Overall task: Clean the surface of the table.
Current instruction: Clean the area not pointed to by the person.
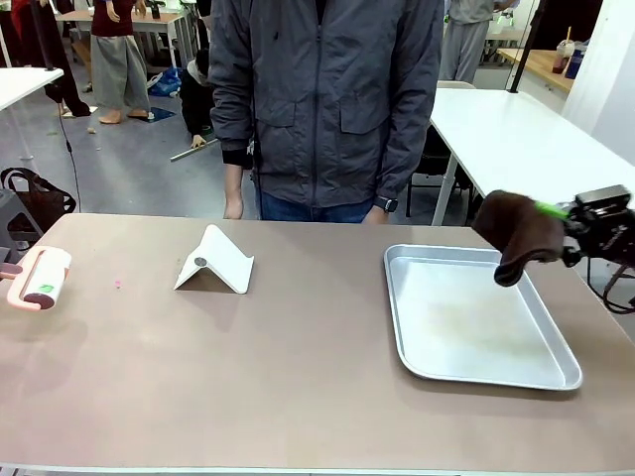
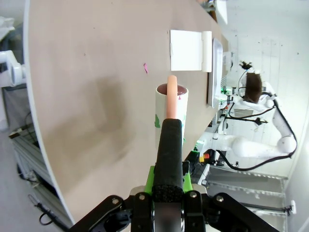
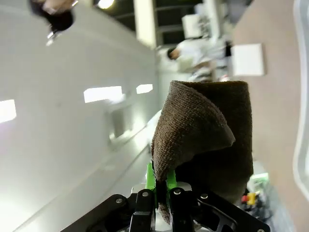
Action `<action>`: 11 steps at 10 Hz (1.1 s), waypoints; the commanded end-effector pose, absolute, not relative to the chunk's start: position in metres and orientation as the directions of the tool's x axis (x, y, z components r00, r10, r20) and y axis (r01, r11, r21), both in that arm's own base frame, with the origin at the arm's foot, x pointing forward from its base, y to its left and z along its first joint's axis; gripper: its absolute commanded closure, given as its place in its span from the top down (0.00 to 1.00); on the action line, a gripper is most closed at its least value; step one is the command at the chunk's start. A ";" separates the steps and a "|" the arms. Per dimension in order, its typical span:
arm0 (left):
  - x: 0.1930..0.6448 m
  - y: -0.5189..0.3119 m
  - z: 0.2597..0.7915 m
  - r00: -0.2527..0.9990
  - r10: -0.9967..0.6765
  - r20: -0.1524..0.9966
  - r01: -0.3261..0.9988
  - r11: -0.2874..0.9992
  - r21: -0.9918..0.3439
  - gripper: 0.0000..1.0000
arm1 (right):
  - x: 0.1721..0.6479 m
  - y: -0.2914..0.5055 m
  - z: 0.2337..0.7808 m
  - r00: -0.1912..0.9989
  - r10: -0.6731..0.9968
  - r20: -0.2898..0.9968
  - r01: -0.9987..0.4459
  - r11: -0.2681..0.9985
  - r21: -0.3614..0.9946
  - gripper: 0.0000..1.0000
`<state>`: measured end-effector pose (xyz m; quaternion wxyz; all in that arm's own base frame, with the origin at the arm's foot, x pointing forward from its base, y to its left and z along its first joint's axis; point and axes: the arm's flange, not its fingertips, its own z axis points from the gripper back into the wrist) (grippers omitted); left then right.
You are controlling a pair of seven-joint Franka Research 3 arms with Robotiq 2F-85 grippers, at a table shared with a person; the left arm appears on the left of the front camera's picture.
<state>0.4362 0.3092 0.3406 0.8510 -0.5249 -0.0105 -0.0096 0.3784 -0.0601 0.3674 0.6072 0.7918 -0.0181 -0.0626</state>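
Brown cloth point(image 1: 518, 233) hangs pinched tight in the right pincer point(image 1: 571, 213), just above the far corner of the silver tray point(image 1: 476, 317). The left pincer point(image 2: 168, 182) is pressed together on the black handle of a pink and white sticky roller point(image 2: 171, 104) that sticks out in front of it. The table point(image 1: 298, 387) lies under both pincers, with 1 white stand point(image 1: 216, 260) between them.

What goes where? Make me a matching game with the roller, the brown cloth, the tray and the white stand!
Things:
1 lint roller
2 brown cloth
3 metal tray
4 white stand

Places:
A lying on the right part of the table
B gripped by the right end effector
C on the table, in front of the person
D gripped by the left end effector

Pairs: 1-D, 2-B, 3-A, 4-C
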 end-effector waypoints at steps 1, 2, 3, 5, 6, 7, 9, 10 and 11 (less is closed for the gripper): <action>0.435 0.308 0.342 0.999 -0.007 0.035 0.034 0.447 -0.894 0.22 | 0.364 -0.081 0.375 0.994 -0.022 -0.108 0.094 -0.347 0.933 0.09; 0.435 0.308 0.342 0.999 -0.007 0.035 0.034 0.447 -0.894 0.22 | 0.354 -0.090 0.380 0.993 -0.041 -0.108 0.089 -0.316 0.944 0.09; 0.435 0.308 0.342 0.999 -0.007 0.035 0.034 0.447 -0.894 0.22 | 0.345 -0.100 0.382 0.994 -0.072 -0.081 0.059 -0.266 0.962 0.09; 0.435 0.308 0.342 0.999 -0.007 0.035 0.034 0.447 -0.894 0.22 | 0.337 -0.110 0.376 0.989 -0.144 -0.041 0.005 -0.241 0.971 0.09; 0.435 0.308 0.342 0.999 -0.007 0.035 0.034 0.447 -0.894 0.22 | 0.342 -0.102 0.367 0.986 -0.156 -0.052 0.022 -0.186 0.982 0.09; 0.435 0.308 0.342 0.999 -0.007 0.035 0.034 0.447 -0.894 0.22 | 0.341 -0.112 0.375 0.992 -0.104 -0.075 0.044 -0.270 0.962 0.09; 0.435 0.308 0.342 0.999 -0.007 0.035 0.034 0.447 -0.894 0.22 | 0.341 -0.112 0.375 0.992 -0.104 -0.075 0.044 -0.270 0.962 0.09; 0.435 0.308 0.342 0.999 -0.007 0.035 0.034 0.447 -0.894 0.22 | 0.341 -0.112 0.375 0.992 -0.104 -0.075 0.044 -0.270 0.962 0.09; 0.435 0.308 0.342 0.999 -0.007 0.035 0.034 0.447 -0.894 0.22 | 0.341 -0.112 0.375 0.992 -0.104 -0.075 0.044 -0.270 0.962 0.09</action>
